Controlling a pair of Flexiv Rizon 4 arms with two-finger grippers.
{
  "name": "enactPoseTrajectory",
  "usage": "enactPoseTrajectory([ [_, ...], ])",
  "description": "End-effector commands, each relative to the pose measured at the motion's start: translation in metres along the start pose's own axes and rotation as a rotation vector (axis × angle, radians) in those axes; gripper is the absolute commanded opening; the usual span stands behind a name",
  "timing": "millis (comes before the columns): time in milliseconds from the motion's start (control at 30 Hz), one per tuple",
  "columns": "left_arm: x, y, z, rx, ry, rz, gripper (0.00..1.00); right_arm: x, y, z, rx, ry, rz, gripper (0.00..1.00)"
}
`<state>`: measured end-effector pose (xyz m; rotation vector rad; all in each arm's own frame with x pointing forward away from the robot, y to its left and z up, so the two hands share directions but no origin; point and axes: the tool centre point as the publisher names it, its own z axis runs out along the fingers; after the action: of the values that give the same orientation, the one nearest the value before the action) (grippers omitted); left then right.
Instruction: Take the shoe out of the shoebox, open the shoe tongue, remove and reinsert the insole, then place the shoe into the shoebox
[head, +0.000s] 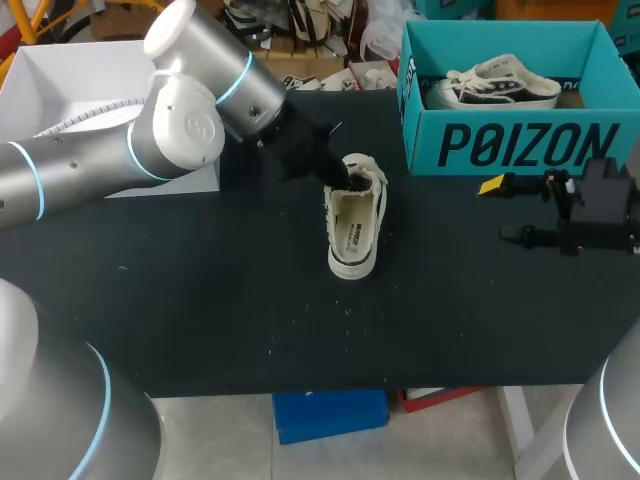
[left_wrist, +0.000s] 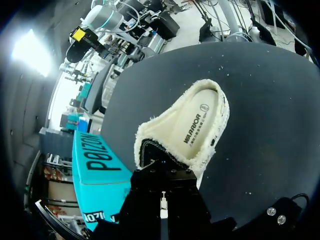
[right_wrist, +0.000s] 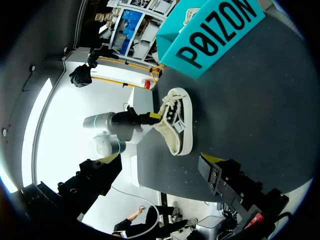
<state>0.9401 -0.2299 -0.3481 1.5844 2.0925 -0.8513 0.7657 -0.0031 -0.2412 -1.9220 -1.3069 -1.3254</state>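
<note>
1 pale shoe (head: 355, 225) is sitting upright on the black table (head: 200, 300), near the middle. It is out of the box and lying just in front of the box's near left corner, not touching it. Its top is gaping wide, and the cream insole (left_wrist: 195, 125) is lying flat inside it, showing from above.

The left arm is coming in from the left side and reaching over to the shoe. The left gripper (head: 340, 178) is pressing against the far end of the shoe, right at the fuzzy edge of the opening. Its tip is hiding down in the shoe there, and it is shut, but I cannot tell if it is pinching a bit of the shoe.

The blue-green shoebox (head: 520, 145) is standing at the far right of the table with no lid on. 1 more shoe (head: 495, 85), dark and white, is lying inside it.

The right gripper (head: 503, 210) is hanging over the table's right side, just in front of the shoebox and well apart from the pale shoe. Its 2 fingers (head: 490, 185) are standing wide apart, with nothing between them.
</note>
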Motion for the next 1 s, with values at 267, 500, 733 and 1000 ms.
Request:
enactPoseTrajectory([
  [267, 0.006, -0.009, 0.018, 0.054, 0.083, 0.018, 0.00, 0.000, 0.000, 0.000, 0.000, -0.002, 0.001, 1.00],
  [500, 0.020, -0.008, 0.026, 0.077, 0.116, 0.011, 0.00, 0.000, 0.000, 0.000, 0.000, -0.002, 0.001, 1.00],
  [733, 0.025, -0.010, 0.029, 0.091, 0.133, 0.007, 0.00, 0.000, 0.000, 0.000, 0.000, -0.002, 0.001, 1.00],
  [1000, 0.029, -0.016, 0.034, 0.118, 0.165, 0.018, 0.00, 0.000, 0.000, 0.000, 0.000, -0.002, 0.001, 1.00],
])
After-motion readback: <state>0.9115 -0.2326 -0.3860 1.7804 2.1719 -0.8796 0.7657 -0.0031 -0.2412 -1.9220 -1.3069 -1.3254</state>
